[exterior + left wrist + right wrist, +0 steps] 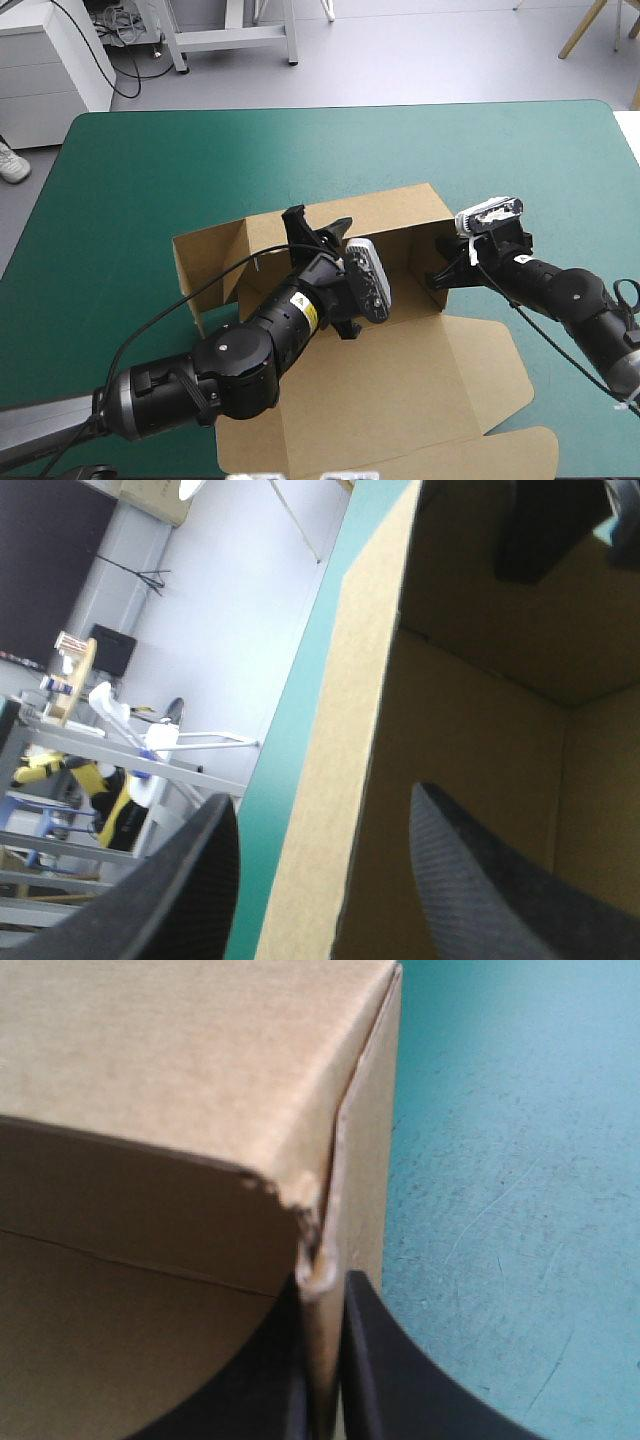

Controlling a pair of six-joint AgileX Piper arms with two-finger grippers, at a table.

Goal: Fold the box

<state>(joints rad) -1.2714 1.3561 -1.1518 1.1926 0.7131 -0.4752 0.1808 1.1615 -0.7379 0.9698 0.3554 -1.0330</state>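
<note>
Nearest the robot, at 6 o'clock on the teal-green cover point(150, 170), the lid point(400, 380) of the brown box point(410, 212) lies flat and unfolded, so the job looks about midway, with the walls up but not yet tucked. Beyond it, the left gripper point(318, 228) reaches in from 8 o'clock. In its wrist view its point(322, 810) black fingers stand well apart in the air above the box. They are not pinching it, and the arm is still on the move. At the box's 3 o'clock side, the right gripper point(440, 262) comes in from 4 o'clock. Its point(322, 1285) fingers are all but closed on the side wall point(365, 1160) just by a frayed corner, most likely to keep the wall upright and the corner square. At 9 o'clock a flap point(205, 265) stands splayed outward with nothing holding it. The cover runs on bare toward 12 o'clock.
</note>
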